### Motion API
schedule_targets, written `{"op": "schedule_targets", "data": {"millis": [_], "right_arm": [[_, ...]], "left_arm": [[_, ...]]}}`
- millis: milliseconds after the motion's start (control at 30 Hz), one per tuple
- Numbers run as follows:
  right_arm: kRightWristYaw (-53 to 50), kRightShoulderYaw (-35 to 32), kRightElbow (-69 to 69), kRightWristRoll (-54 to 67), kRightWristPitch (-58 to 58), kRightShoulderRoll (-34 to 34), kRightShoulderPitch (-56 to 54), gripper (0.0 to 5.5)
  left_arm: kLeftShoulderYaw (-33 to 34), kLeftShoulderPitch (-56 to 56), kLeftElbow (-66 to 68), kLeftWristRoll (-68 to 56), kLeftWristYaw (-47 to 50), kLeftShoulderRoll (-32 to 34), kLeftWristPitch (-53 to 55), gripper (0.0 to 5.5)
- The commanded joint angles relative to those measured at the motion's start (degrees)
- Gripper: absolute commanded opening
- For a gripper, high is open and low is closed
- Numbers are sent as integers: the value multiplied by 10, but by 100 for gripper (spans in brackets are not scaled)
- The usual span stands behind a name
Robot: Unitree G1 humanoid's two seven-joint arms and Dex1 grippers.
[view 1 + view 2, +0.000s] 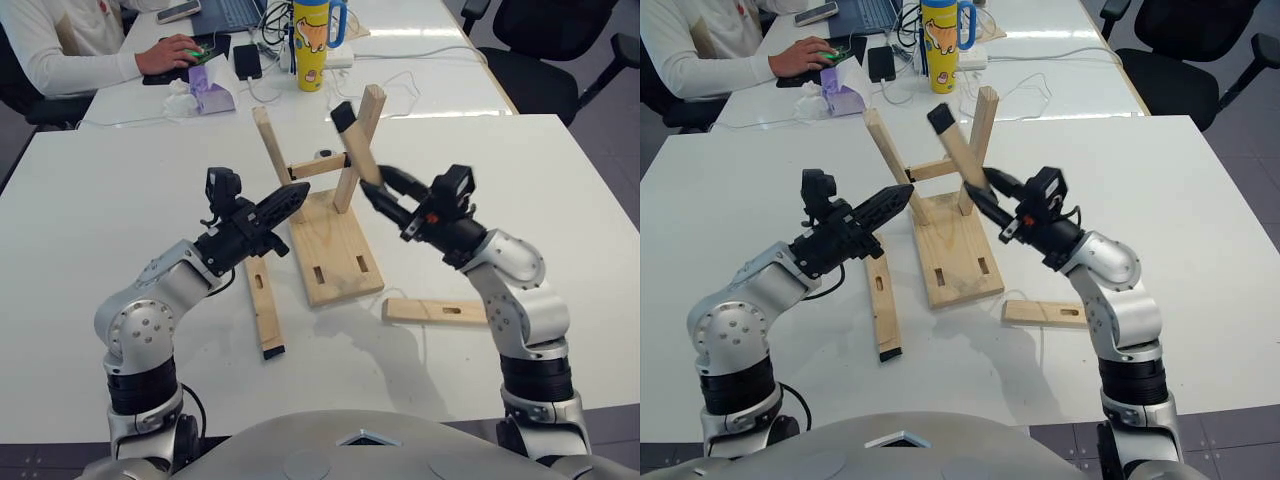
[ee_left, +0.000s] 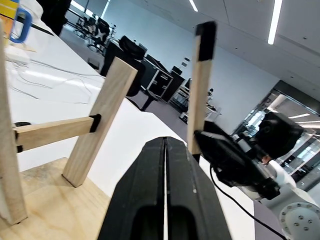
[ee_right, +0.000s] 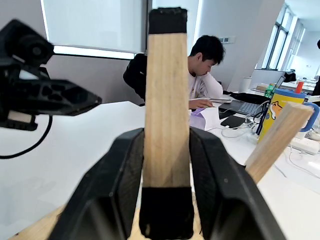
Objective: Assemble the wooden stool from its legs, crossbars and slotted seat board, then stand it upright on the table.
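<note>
The slotted seat board is lying flat on the worktop, with two legs joined by a crossbar already standing in it. The right end effector is clamping a third leg, tilted above the board. The left end effector is hovering just beside the crossbar, pressed together and holding nothing. The wood is looking light, stiff and rather smooth, so I would be gripping low, near the end going into the slot. A loose leg and a slotted piece are lying on either side of the board.
</note>
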Motion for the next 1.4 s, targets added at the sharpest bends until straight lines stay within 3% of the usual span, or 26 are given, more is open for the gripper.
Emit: {"op": "schedule_targets", "data": {"millis": [33, 533, 733, 1100, 1367, 1400], "right_arm": [[-13, 31, 7, -32, -38, 18, 9, 131], [3, 64, 69, -61, -94, 31, -34, 131], [25, 70, 79, -62, -93, 22, -45, 131], [13, 70, 81, -72, -82, 18, -34, 131], [7, 74, 53, -64, -52, 15, -9, 131], [6, 72, 48, -60, -47, 15, -6, 160]], "left_arm": [[10, -33, 32, -55, 24, 12, 34, 0], [3, -38, 80, -157, 124, -54, -5, 205], [-2, -32, 86, -140, 151, -69, -41, 205], [1, -19, 89, -130, 180, -59, -65, 45], [2, 3, 88, -111, 196, -42, -65, 40], [2, 7, 89, -104, 197, -37, -65, 40]]}}
